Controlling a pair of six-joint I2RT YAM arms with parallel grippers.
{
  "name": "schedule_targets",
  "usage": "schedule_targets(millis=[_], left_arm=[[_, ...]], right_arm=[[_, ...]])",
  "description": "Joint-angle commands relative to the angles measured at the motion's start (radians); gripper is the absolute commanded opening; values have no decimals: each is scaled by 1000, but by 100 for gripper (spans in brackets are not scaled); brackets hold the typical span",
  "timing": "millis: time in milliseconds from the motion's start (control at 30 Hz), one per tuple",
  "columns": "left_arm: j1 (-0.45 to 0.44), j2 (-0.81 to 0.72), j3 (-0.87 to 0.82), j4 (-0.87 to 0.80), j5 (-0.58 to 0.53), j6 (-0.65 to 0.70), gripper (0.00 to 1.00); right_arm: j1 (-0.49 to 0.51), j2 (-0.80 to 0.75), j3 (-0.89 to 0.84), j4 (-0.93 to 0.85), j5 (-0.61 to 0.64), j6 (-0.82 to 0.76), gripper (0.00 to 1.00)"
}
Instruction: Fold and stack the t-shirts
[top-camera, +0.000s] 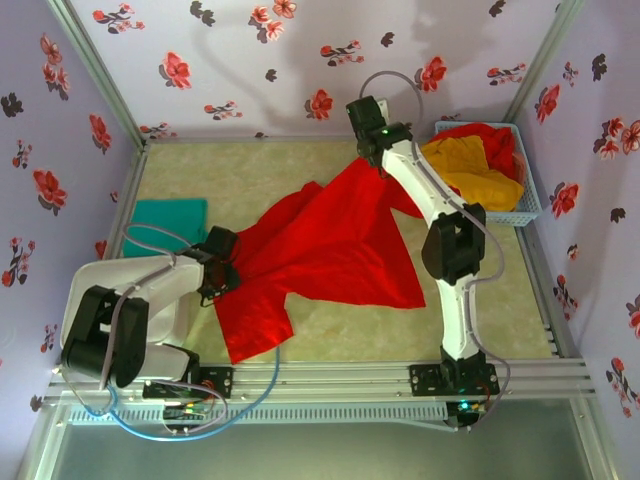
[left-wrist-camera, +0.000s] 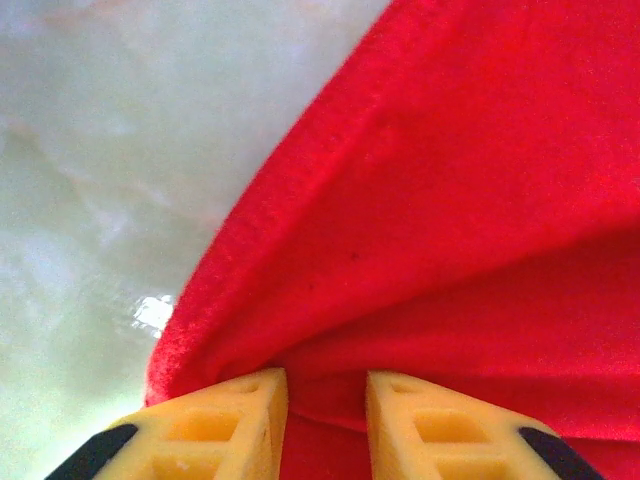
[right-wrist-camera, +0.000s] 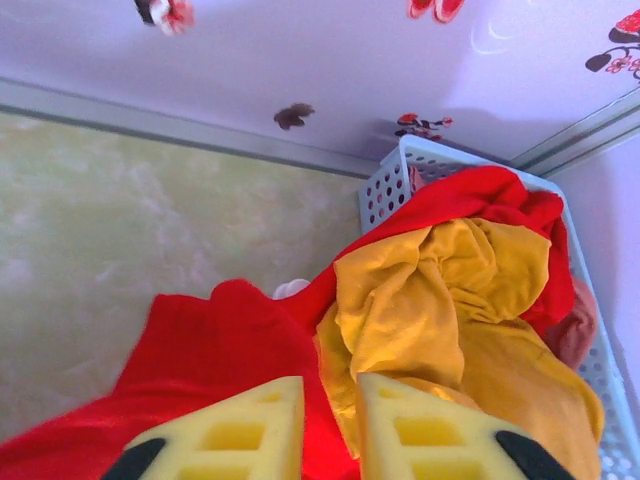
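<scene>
A big red t-shirt (top-camera: 330, 250) lies spread and creased across the middle of the table. At its left edge my left gripper (top-camera: 222, 272) is part open over the red cloth (left-wrist-camera: 450, 200), its yellow fingers (left-wrist-camera: 235, 420) apart. My right gripper (top-camera: 375, 160) hovers over the shirt's far corner (right-wrist-camera: 210, 340) beside the basket. Its jaws stand slightly apart, and the cloth lies beneath them, not pinched. A mustard-yellow t-shirt (right-wrist-camera: 430, 300) and another red one (right-wrist-camera: 480, 195) are heaped in the basket. A teal-green t-shirt (top-camera: 168, 222) lies folded at the left.
The pale blue mesh basket (top-camera: 530, 205) stands in the back right corner against the flowered walls. A white bin (top-camera: 100, 280) sits near the left arm's base. Bare marbled tabletop (top-camera: 230, 170) shows at the back left and along the front (top-camera: 400, 335).
</scene>
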Motion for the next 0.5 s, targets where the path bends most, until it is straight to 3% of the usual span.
schedule_targets(millis=[0,67,100,167,333,467], left_arm=[[9,-23,-5,-78,18,2,30],[9,-21,17,-85,35,18,37],[9,-20,28,-91,39,23,40],[8,-22,63,-116,42,39,46],[9,-43,178,-148,35,115,53],[10,33,306,-128,32,225,56]], right_arm=[[-20,45,45,-113,-2,44,37],[-20,25,-1,-114,-73,84,72],[-18,4,-32,-99,-101,93,83],[-15,-65,-141,-50,-164,111,95],[-14,-281,-447,54,-332,193,97],[-14,-437,-677,101,-507,301,97]])
